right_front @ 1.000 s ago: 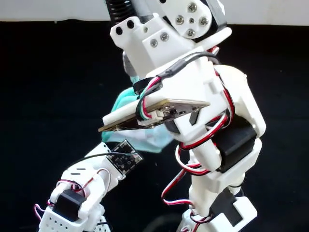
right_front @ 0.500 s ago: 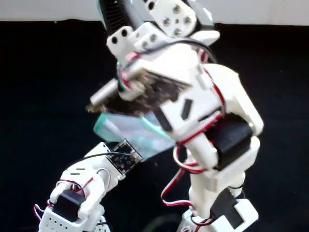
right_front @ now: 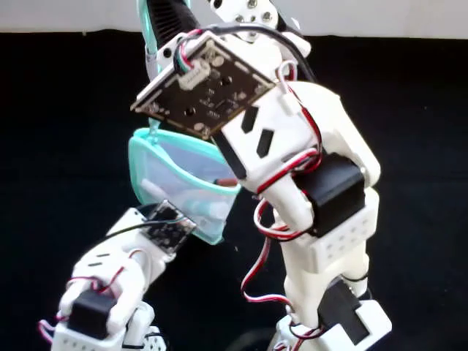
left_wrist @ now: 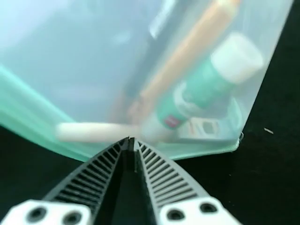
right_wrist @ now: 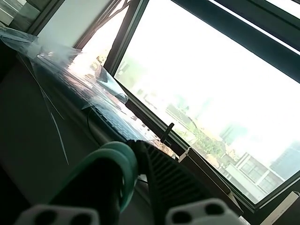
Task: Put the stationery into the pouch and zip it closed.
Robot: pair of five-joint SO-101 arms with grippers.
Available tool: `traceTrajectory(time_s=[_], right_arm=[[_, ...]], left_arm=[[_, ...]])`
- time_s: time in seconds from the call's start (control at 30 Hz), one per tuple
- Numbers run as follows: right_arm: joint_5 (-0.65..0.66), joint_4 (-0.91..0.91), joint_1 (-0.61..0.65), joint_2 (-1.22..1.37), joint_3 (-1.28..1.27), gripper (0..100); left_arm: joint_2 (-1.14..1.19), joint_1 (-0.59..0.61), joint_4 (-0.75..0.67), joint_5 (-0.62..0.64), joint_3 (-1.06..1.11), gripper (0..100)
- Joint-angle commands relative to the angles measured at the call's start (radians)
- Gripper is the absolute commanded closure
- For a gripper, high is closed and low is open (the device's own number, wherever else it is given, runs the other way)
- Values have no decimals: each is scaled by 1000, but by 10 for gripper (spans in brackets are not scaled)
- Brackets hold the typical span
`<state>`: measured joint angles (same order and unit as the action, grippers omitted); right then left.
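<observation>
A translucent teal pouch (right_front: 183, 175) hangs in the air above the black table. My right gripper (right_front: 159, 25) is raised high and holds the pouch by its teal strap loop (right_wrist: 117, 161); in the right wrist view that gripper (right_wrist: 136, 150) is shut on this loop and points up. Lower down, my left gripper (left_wrist: 130, 140) is shut on the pouch's (left_wrist: 93, 70) bottom seam. Through the pouch wall I see a green glue stick (left_wrist: 206, 79) with a white cap, an orange pencil (left_wrist: 187, 51) and a white stick (left_wrist: 93, 132).
The black table surface (right_front: 73, 110) spreads around both arms. The right arm's white body (right_front: 329, 205) stands tall in the middle of the high view. A bright window (right_wrist: 211, 84) lies beyond the right gripper.
The right arm has swung its wrist upward and lifted the pouch, which went from folded to hanging open-faced. The left arm shifted slightly left and down with the bottom edge.
</observation>
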<state>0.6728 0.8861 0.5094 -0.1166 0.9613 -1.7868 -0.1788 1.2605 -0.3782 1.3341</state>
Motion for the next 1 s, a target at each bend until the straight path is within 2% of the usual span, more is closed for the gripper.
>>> traceTrajectory(time_s=[0.0, 0.07, 0.23, 0.37, 0.57, 0.97], right_arm=[[-15, -4, -8, -33, 5, 991], [-17, -4, -8, -33, 7, 991], [-26, -30, 7, -35, 7, 991], [-86, -44, 41, -42, 8, 991], [-126, -41, 104, -42, 8, 991], [-129, -41, 108, -35, 133, 991]], left_arm=[[-2, 10, 110, -12, -177, 993], [-2, -13, 161, -11, -225, 993], [-2, -194, 262, -11, -234, 993], [-2, -283, 273, -11, -213, 993], [-2, -292, 279, -11, -177, 993], [-2, -340, 272, -9, -179, 993]])
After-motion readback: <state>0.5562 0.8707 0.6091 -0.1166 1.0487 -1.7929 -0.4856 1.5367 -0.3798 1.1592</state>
